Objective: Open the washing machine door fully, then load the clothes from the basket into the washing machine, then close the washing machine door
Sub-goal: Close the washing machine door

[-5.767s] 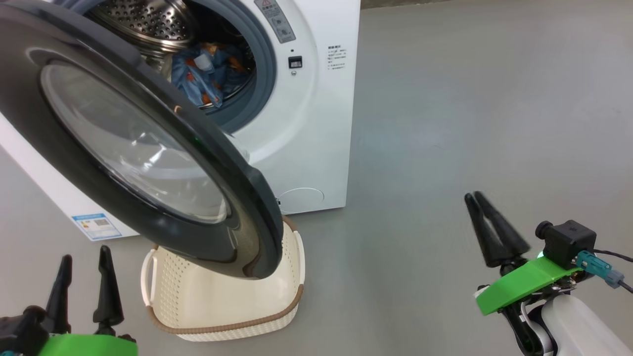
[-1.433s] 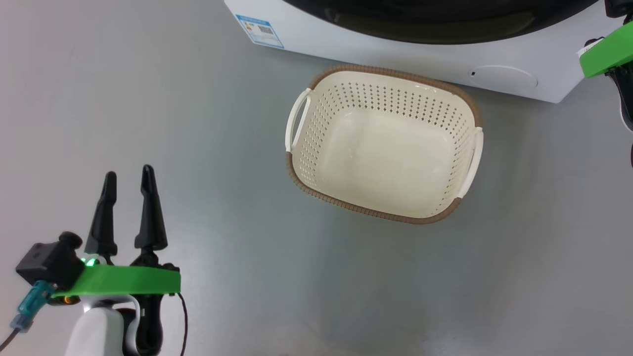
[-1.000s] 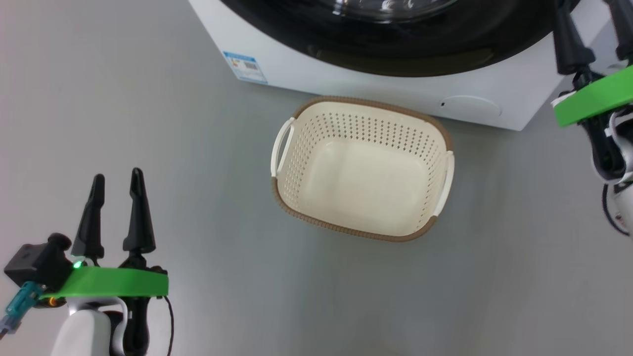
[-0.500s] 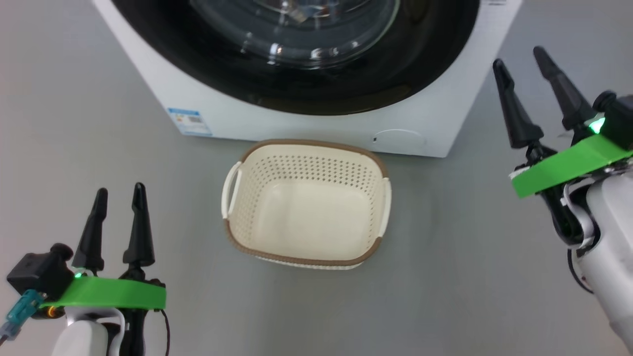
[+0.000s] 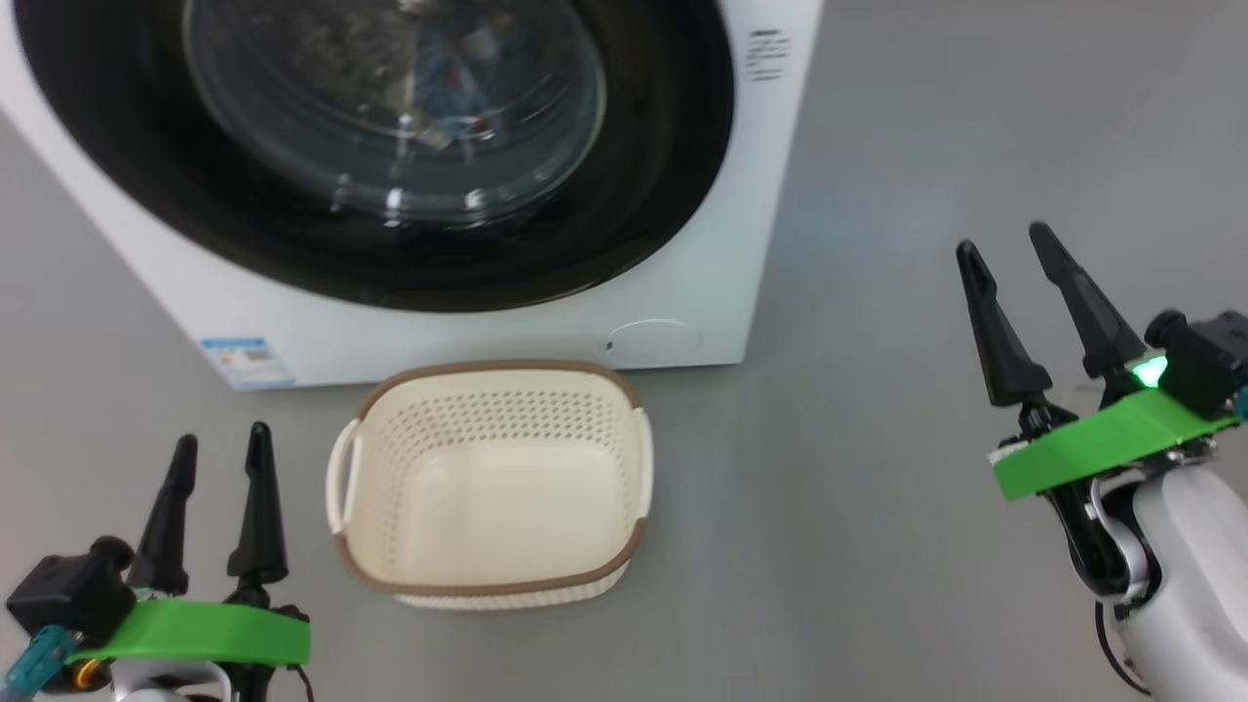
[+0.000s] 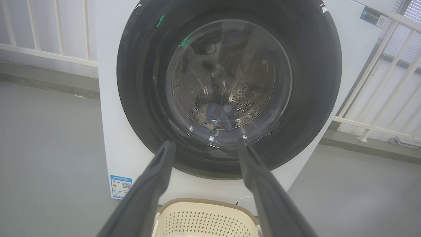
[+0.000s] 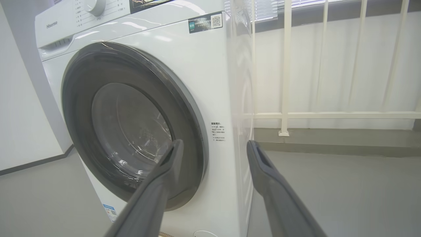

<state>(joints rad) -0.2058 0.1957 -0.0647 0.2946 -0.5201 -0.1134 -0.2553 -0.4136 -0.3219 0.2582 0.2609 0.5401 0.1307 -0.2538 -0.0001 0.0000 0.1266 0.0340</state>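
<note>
The white washing machine (image 5: 751, 244) stands before me with its black-rimmed round door (image 5: 643, 166) shut flat against the front. Blue and cream clothes (image 6: 218, 115) lie in the drum behind the door's glass (image 6: 230, 82). The cream basket (image 5: 487, 487) with the brown rim sits on the floor just in front of the machine, with nothing in it. My left gripper (image 5: 219, 439) hovers open at the lower left, beside the basket. My right gripper (image 5: 1004, 239) hangs open at the right, clear of the machine, nothing between its fingers (image 7: 263, 171). The door (image 7: 131, 125) appears again in the right wrist view.
A grey floor (image 5: 926, 146) stretches to the machine's right. A white railing (image 7: 286, 65) and a pale wall run behind the machine. A small blue label (image 5: 244, 359) sits low on the machine's front, across from a round cap (image 5: 653, 338).
The head camera has tilted up, so machine and basket slid down the picture. The door, wide open several seconds ago, now lies shut. The right gripper has drawn back from the machine.
</note>
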